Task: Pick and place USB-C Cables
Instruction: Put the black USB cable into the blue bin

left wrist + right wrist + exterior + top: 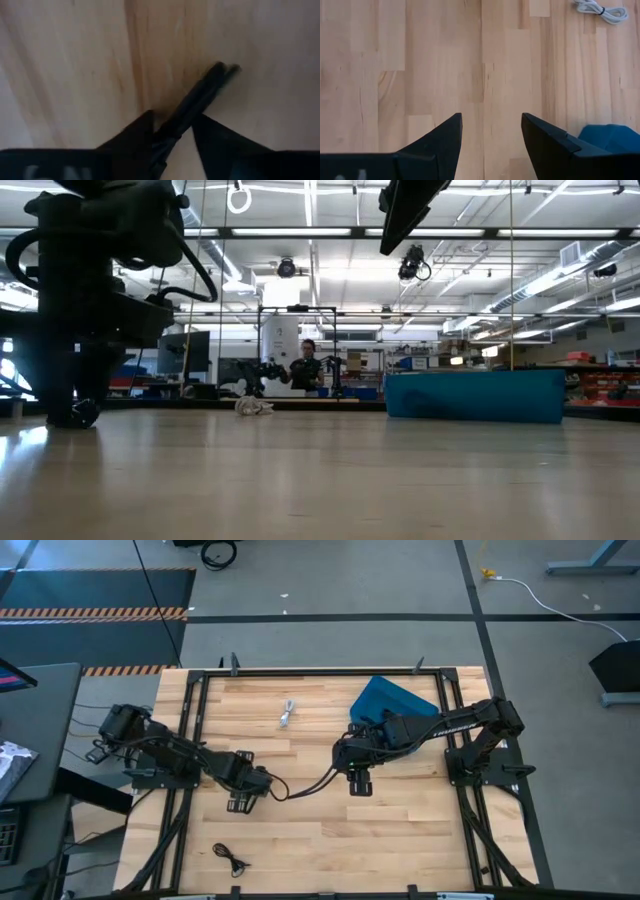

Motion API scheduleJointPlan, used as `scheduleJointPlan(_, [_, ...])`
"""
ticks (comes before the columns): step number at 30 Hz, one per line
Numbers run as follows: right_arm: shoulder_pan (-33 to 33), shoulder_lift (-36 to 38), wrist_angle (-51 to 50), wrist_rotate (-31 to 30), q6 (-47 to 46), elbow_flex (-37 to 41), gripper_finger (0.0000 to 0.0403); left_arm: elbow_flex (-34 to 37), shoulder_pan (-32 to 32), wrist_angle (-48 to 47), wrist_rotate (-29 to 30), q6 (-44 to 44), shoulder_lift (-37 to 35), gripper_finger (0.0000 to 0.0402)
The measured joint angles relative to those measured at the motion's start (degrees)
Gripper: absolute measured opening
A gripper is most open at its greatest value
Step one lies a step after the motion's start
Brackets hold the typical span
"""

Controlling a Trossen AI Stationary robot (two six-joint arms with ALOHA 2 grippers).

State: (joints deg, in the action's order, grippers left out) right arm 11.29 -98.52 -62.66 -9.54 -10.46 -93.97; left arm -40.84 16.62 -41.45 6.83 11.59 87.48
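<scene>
My left gripper is low over the table's middle-left, closing on a black USB-C cable. In the left wrist view the cable runs out from between the fingers over the wood. My right gripper hangs open over bare wood in front of the blue bin; nothing is between its fingers. A white cable bundle lies on the table left of the bin. Another black cable lies near the table's near edge. My left gripper has the black cable between its two fingers, coming from above and pointing down at the wood. The cable runs out forward from the fingers to a free end.
The blue bin stands on the far right of the table, with the white bundle left of it. Black frame rails run along the table's sides. Open wood lies between the two arms and toward the near edge. A person stands far off in the room.
</scene>
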Motion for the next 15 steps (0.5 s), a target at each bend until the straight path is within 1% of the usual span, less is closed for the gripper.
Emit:
scheduleJointPlan(4, [0.00, 0.00, 0.01, 0.00, -0.42, 0.00, 0.0210, 0.02, 0.02, 0.22, -0.76, 0.77, 0.02, 0.0051])
scheduleJointPlan(5, [0.00, 0.00, -0.01, 0.00, -0.74, 0.00, 0.0210, 0.02, 0.02, 0.25, -0.74, 1.34, 0.00, 0.0035])
scheduleJointPlan(8, [0.00, 0.00, 0.01, -0.05, -2.27, 0.01, 0.0210, -0.10, 0.02, 0.48, -0.25, 3.02, 0.02, 0.0033])
scheduleJointPlan(10, [0.00, 0.00, 0.26, -1.63, -3.36, 0.46, 0.0210, -0.99, 0.03, 0.12, 0.91, 3.19, 0.16, 0.0034])
scheduleJointPlan(11, [0.00, 0.00, 0.14, -3.18, -3.81, 0.86, 0.0210, -1.38, 0.01, 0.50, 2.25, 3.20, 0.28, 0.0038])
scheduleJointPlan(13, [-0.08, 0.00, -1.51, -5.97, -4.64, 1.60, 0.0210, -3.04, -0.61, 4.31, 7.89, 3.02, 0.49, 0.0045])
scheduleJointPlan(15, [-0.86, 0.01, -3.40, -7.28, -5.33, 2.53, 0.0210, -4.01, -1.56, 6.13, 11.42, 2.50, 0.11, 0.0047])
